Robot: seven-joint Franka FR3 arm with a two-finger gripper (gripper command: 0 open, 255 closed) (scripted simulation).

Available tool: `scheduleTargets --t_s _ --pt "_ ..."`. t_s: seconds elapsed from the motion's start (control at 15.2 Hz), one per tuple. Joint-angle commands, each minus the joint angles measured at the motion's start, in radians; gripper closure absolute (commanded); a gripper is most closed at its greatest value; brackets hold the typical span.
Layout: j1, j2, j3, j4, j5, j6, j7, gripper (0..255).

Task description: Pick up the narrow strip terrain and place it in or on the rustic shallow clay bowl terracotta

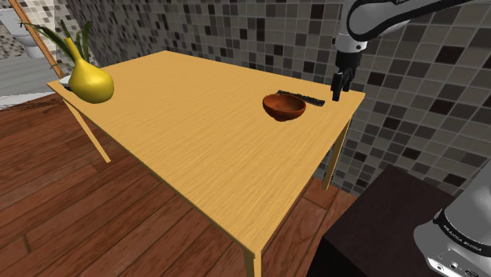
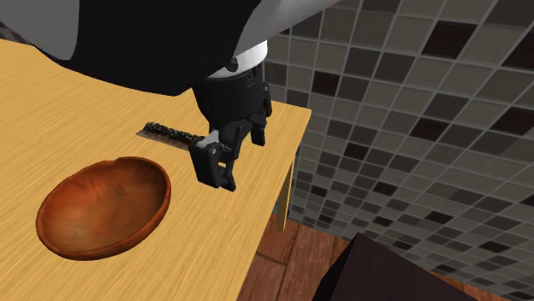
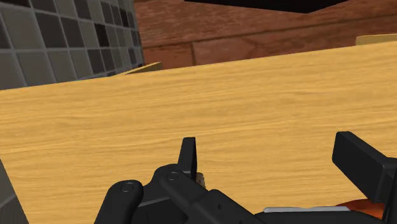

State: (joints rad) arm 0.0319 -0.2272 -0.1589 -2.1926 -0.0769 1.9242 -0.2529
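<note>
Black fingers (image 3: 188, 156) of the gripper (image 2: 237, 161) are spread apart, and nothing is held. The dark strip (image 2: 171, 134) is laid flat on the table (image 1: 197, 134), just beside the brown bowl (image 2: 103, 205). The strip should be pinched across its thin sides, near its middle.

**Strip partly masked, arm and fingers cut off**

In the second exterior view the gripper (image 2: 238, 161) stands in front of the right end of the dark strip (image 2: 171, 134), so where that end stops on the table (image 2: 205, 248) cannot be told. The arm (image 2: 154, 34) above it runs off the top edge.

In the shoulder view the bowl (image 1: 283, 108) overlaps part of the strip, whose surface is too small to make out. The stand (image 1: 378, 228) is cut by the bottom edge.

In the wrist view both fingers (image 3: 188, 156) are cut off at the bottom edge. An orange sliver (image 3: 359, 207) beside one finger cannot be identified.
</note>
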Motion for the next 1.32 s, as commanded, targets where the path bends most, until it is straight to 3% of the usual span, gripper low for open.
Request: scheduleTargets --t_s 0.0,0.46,0.92,1.25 --pt "0.002 0.072 -0.009 0.06 0.011 0.026 -0.028 0" --pt "-0.004 0.327 -0.023 0.286 0.07 0.095 -0.121 0" --pt "-0.031 0.593 -0.012 0.59 0.132 0.096 -0.201 0" --pt "-0.033 0.616 -0.009 0.556 0.137 0.153 -0.204 0"
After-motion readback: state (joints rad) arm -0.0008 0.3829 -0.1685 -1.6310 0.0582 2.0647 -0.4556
